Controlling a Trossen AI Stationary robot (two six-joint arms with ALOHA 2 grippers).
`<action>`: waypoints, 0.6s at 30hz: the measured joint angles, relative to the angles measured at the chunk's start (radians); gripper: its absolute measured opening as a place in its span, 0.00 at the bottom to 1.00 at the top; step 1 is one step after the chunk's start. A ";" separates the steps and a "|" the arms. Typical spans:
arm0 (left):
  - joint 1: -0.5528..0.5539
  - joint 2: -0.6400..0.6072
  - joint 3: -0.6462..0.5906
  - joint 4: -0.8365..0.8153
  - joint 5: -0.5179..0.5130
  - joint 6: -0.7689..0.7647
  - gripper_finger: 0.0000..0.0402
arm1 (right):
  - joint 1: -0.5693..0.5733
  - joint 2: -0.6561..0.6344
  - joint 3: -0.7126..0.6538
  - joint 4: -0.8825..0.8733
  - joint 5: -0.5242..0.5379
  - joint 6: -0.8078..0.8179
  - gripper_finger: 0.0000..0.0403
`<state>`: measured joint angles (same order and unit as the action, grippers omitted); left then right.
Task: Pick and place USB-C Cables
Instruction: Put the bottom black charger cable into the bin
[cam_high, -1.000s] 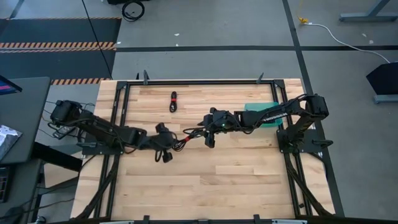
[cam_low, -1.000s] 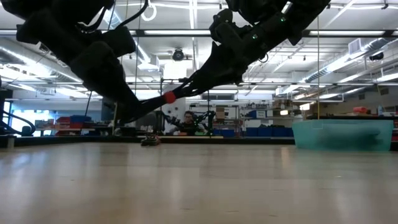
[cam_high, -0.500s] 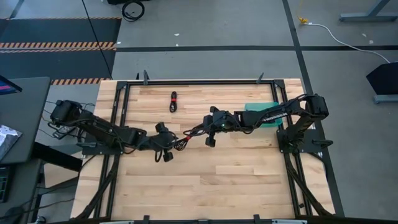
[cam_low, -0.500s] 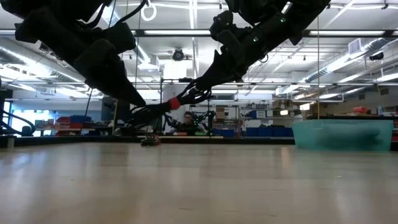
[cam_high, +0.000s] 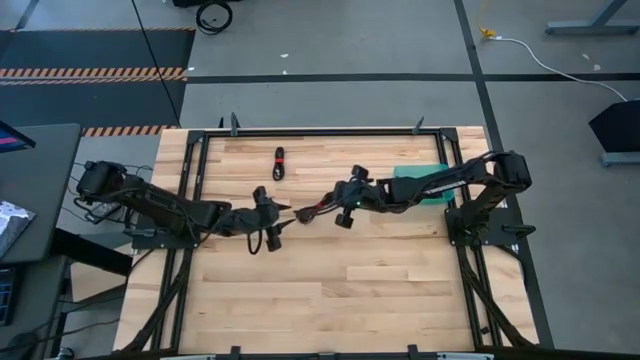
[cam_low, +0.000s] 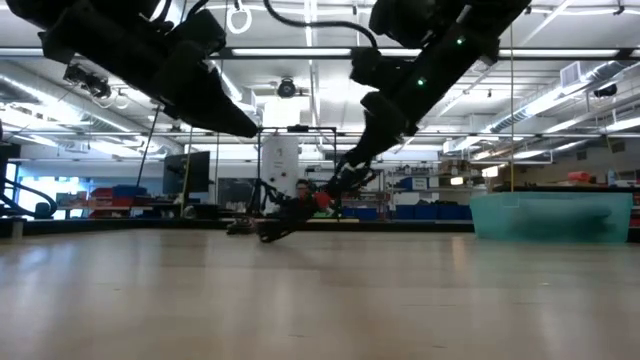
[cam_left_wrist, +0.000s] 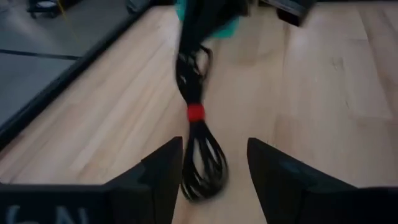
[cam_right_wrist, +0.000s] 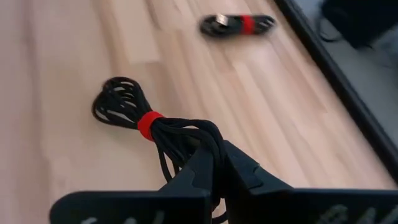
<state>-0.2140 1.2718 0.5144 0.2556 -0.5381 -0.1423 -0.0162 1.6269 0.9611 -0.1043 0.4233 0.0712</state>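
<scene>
A black coiled USB-C cable (cam_right_wrist: 127, 109) with a red tie (cam_right_wrist: 146, 125) hangs over the table's middle (cam_high: 303, 213), and my right gripper (cam_right_wrist: 217, 158) is shut on it. My left gripper (cam_left_wrist: 214, 171) is open. Its fingers are above and short of the cable's looped free end (cam_left_wrist: 202, 177), clear of it. A second black cable with a red tie (cam_high: 279, 162) lies flat on the table's far part (cam_right_wrist: 239, 25). My right gripper pinches the bundle's end (cam_right_wrist: 199, 140) between its two fingers, a little behind the red tie. The fingers come slanting down from the table's right and lie along the bundle. The bundle slants down toward my left gripper; whether its looped end (cam_low: 270, 232) touches the table, I cannot tell.
A teal bin (cam_high: 425, 178) stands at the table's right side under my right arm and shows in the low view (cam_low: 550, 215). A black frame (cam_high: 300, 131) runs around the tabletop. Bare wood lies toward the near edge (cam_high: 330, 300).
My left gripper has let go of the cable and risen. My right gripper, now holding the cable alone, has drawn a little toward the table's right. The cable's red tie has dropped lower, and the bundle now slopes down from my right gripper.
</scene>
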 joint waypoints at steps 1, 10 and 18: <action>-0.003 0.001 0.000 -0.005 0.012 0.000 0.47 | 0.000 -0.010 0.000 -0.025 0.023 0.008 0.04; -0.001 0.002 0.000 -0.052 0.068 -0.022 0.43 | -0.014 -0.218 0.078 -0.441 0.174 0.140 0.04; -0.001 0.002 0.000 -0.050 0.068 -0.037 0.43 | -0.050 -0.388 0.111 -0.972 0.153 0.351 0.04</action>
<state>-0.2150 1.2735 0.5140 0.2061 -0.4697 -0.1797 -0.0664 1.2390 1.0720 -1.0765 0.5768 0.4224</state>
